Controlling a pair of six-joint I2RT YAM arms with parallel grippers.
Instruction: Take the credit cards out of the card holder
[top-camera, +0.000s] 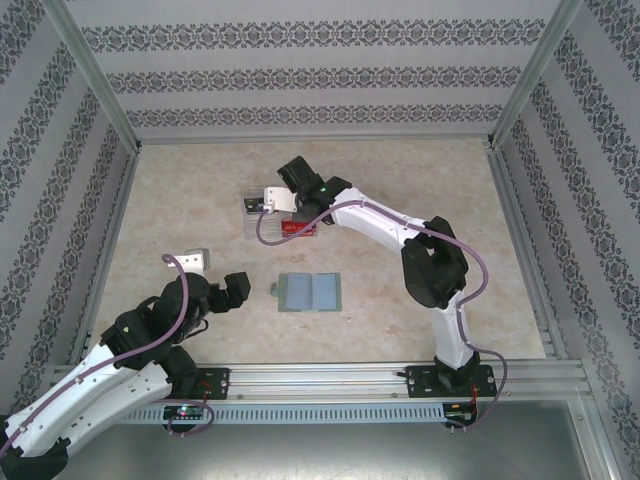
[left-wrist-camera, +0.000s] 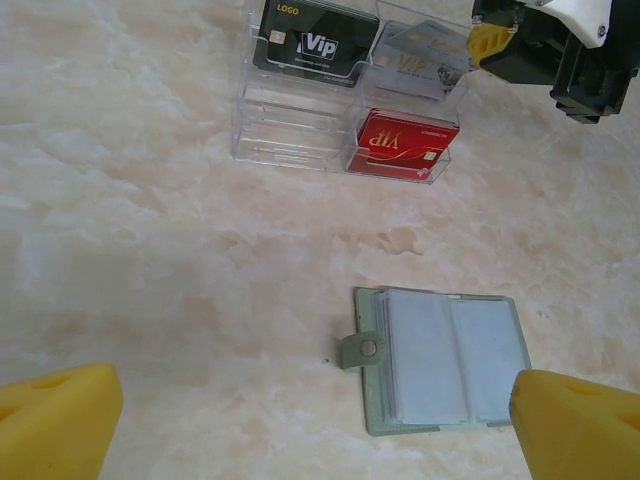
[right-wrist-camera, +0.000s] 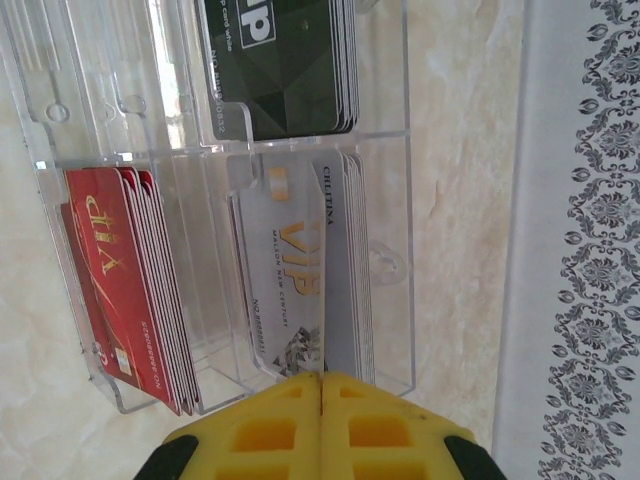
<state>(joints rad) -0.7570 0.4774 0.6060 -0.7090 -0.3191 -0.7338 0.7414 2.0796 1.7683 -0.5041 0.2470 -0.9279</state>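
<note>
From above, my left gripper (top-camera: 215, 275) hung spread wide over the table (top-camera: 420, 180), near the card holder (top-camera: 308, 292), which lay unfolded and flat between my two arms. My right gripper (top-camera: 283, 200) was out at the clear plastic box (top-camera: 262, 222), well apart from the holder.

At my left wrist, my yellow fingertips (left-wrist-camera: 55, 420) stood far apart with nothing between them. The card holder (left-wrist-camera: 450, 360) lay just beyond, blue-grey inside up, its tab (left-wrist-camera: 362, 349) sticking out sideways. Farther off, the box (left-wrist-camera: 290, 135) held the credit cards (left-wrist-camera: 315, 40) – black, silver and red stacks in separate compartments.

At my right wrist, my pads (right-wrist-camera: 270, 430) were pressed together at the near edge of the silver stack (right-wrist-camera: 285, 290). I could not tell whether a card was pinched between them. The red stack (right-wrist-camera: 120, 290) stood beside it.
</note>
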